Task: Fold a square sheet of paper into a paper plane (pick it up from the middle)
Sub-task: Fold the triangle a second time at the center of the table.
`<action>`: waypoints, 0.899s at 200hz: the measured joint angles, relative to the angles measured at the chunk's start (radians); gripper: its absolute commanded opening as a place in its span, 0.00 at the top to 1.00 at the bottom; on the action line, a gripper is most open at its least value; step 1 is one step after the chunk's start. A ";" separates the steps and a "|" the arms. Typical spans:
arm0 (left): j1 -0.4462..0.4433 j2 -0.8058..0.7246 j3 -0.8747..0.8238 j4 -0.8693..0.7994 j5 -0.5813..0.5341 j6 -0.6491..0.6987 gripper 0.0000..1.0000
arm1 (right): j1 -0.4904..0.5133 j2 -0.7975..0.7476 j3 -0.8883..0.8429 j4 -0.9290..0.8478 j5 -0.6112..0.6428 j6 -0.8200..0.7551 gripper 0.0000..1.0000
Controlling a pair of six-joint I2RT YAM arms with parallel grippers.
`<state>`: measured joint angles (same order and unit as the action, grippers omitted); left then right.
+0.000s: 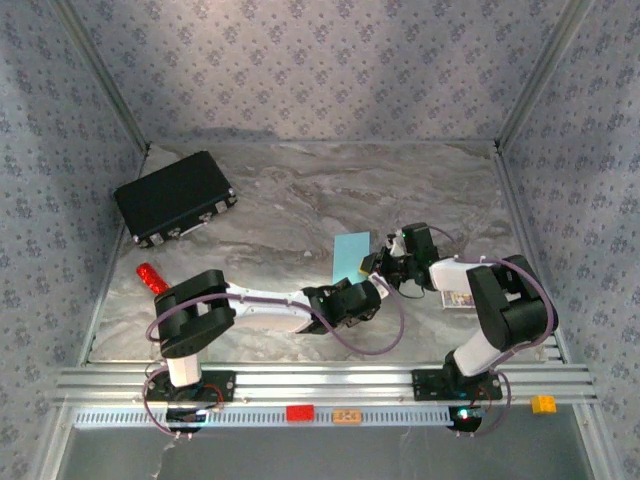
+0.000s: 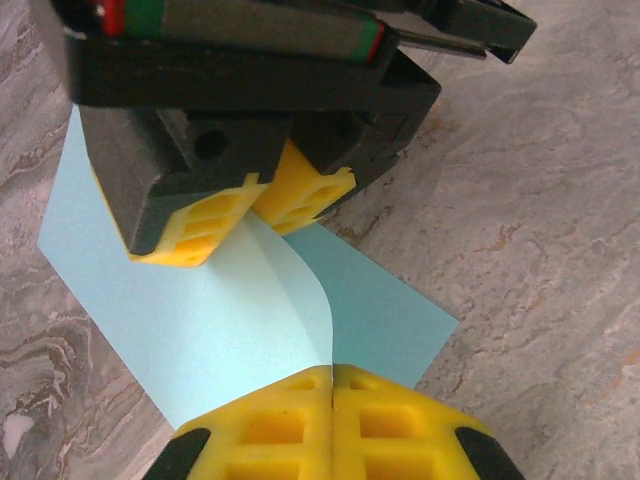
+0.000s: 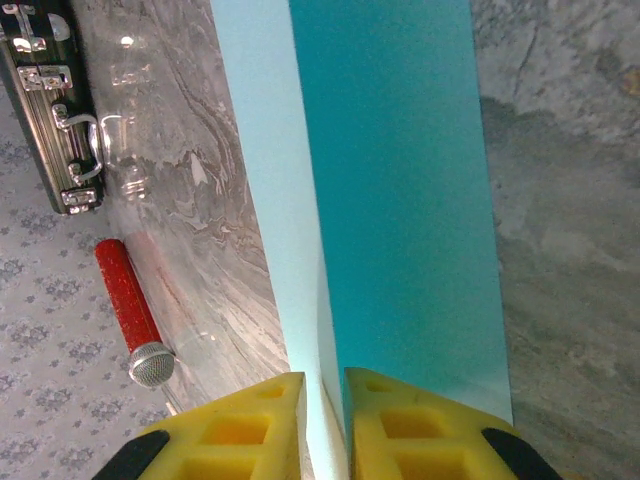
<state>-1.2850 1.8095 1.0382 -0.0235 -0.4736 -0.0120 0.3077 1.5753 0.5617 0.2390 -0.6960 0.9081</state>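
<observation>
The square sheet of paper lies near the table's middle, light cyan-blue, its centre lifted into a ridge. In the left wrist view the sheet curves up into my left gripper, whose yellow fingers are shut on the raised fold at the near edge. My right gripper faces it from the sheet's right side. In the right wrist view the paper runs away from my right gripper, which is part open around the fold with only the paper between its pads. From above, the left gripper and the right gripper meet at the sheet's right side.
A black case lies at the back left. A small red stick with a metal mesh head rests near the left arm's base. A small card sits under the right arm. Red and orange blocks sit on the front rail.
</observation>
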 measured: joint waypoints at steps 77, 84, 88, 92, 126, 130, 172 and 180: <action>0.080 -0.057 -0.057 0.032 0.225 -0.101 1.00 | -0.081 -0.095 -0.006 -0.081 0.015 -0.034 0.66; 0.103 -0.069 -0.066 0.042 0.267 -0.121 1.00 | -0.096 -0.114 -0.008 -0.097 0.021 -0.041 0.65; 0.115 -0.074 -0.070 0.047 0.289 -0.131 1.00 | -0.105 -0.126 -0.010 -0.107 0.023 -0.046 0.64; 0.129 -0.080 -0.074 0.055 0.312 -0.142 1.00 | -0.111 -0.136 -0.010 -0.118 0.027 -0.050 0.64; 0.209 -0.093 -0.090 0.103 0.490 -0.224 1.00 | -0.143 -0.215 -0.010 -0.198 0.049 -0.090 0.64; 0.215 -0.093 -0.092 0.110 0.508 -0.234 1.00 | -0.143 -0.222 -0.010 -0.207 0.050 -0.094 0.65; 0.274 -0.093 -0.113 0.185 0.661 -0.336 1.00 | -0.141 -0.267 -0.029 -0.252 0.053 -0.116 0.78; 0.285 -0.093 -0.116 0.200 0.678 -0.356 1.00 | -0.138 -0.270 -0.037 -0.253 0.053 -0.115 0.80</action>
<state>-0.9997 1.7161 0.9218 0.1764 0.2047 -0.3679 0.1696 1.3048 0.5251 -0.0143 -0.6434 0.7933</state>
